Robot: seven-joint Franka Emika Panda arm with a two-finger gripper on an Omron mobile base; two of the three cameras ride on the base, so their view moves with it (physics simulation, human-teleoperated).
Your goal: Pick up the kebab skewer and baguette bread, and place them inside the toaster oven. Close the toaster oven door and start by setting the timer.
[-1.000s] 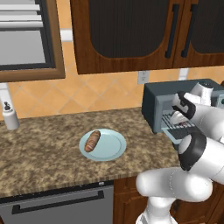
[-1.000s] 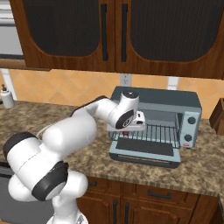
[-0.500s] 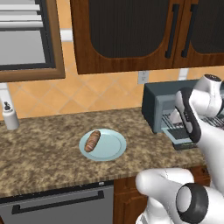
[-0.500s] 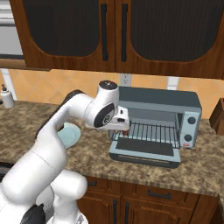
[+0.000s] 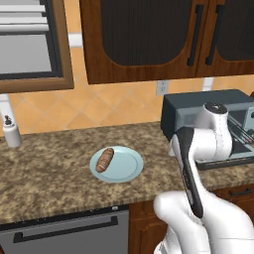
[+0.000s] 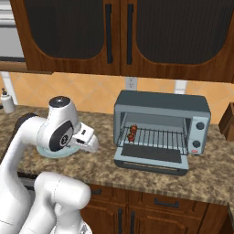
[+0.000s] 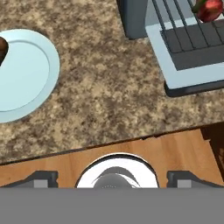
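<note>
**Skewer in the oven, bread comes next**

The skewer [image 6: 132, 132] lies on the wire rack [image 6: 157, 137] at the left of the oven [image 6: 162, 128], its red chunks also showing at the top right of the hand view. The door [image 6: 151, 157] hangs open, flat in front of the oven on the surface [image 6: 105, 167]. So the first of the two loads looks done, and the step in hand appears to be the trip over to the bread.

The bread [image 5: 104, 159] rests on the pale blue plate [image 5: 124, 166], toward its left side, well apart from the oven along the surface. In the hand view the plate sits at the left edge, with only a dark sliver of the bread at its rim.

The pincer [image 7: 111, 179] hangs above the surface between plate and oven, near the front edge. Its fingertips [image 7: 43, 178] stand wide apart with nothing between them: spread and empty.

The next move calls for swinging the hand left until it is over the bread, turning the fingers to straddle the loaf across its narrow width, then lowering and closing. A descent too far to one side could nudge the loaf along the smooth plate. After that come the carry to the rack beside the skewer, the door and the timer knob [image 6: 199, 125].
</note>
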